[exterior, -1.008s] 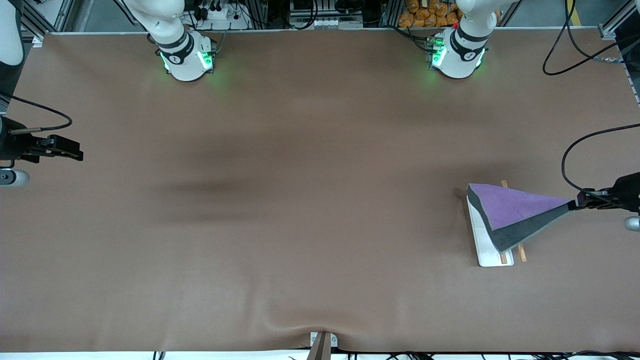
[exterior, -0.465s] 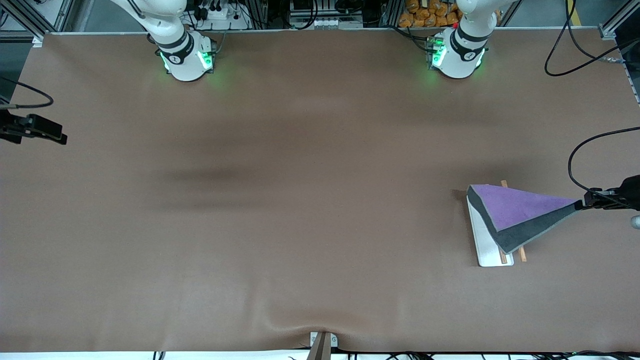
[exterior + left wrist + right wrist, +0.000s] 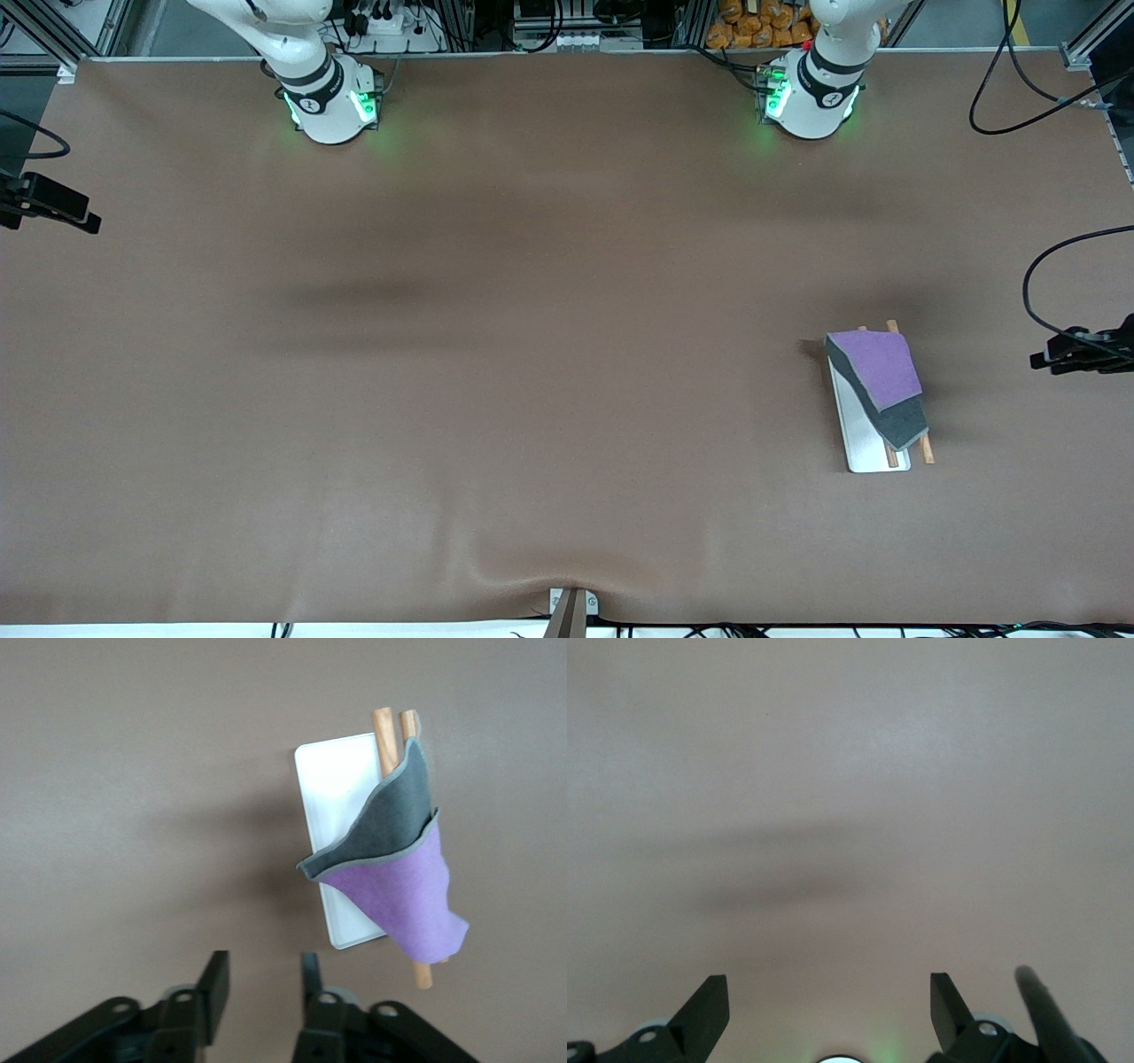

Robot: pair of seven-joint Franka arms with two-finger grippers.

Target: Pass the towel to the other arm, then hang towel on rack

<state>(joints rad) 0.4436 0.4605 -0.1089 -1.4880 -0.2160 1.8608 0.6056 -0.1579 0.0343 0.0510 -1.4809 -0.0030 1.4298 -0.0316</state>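
The towel (image 3: 877, 381), purple on top with a dark grey underside, hangs draped over the two wooden rods of the rack (image 3: 864, 447), whose white base rests on the table at the left arm's end. In the left wrist view the towel (image 3: 403, 873) covers the rods above the rack's white base (image 3: 332, 784). My left gripper (image 3: 1041, 361) hovers beside the rack toward the table's edge, open and empty; its fingers (image 3: 215, 979) stand apart with nothing between them (image 3: 263, 970). My right gripper (image 3: 84, 221) waits open at the right arm's end of the table, its own view (image 3: 829, 997) showing only bare table.
Brown cloth (image 3: 532, 354) covers the whole table. A black cable (image 3: 1032, 283) loops above the left gripper. A small clamp (image 3: 571, 607) sits at the table's nearest edge, midway along it.
My left gripper let go of the towel's corner and drew back toward the table's edge; the towel fell into a drape over the rods. My right gripper moved outward toward its end.
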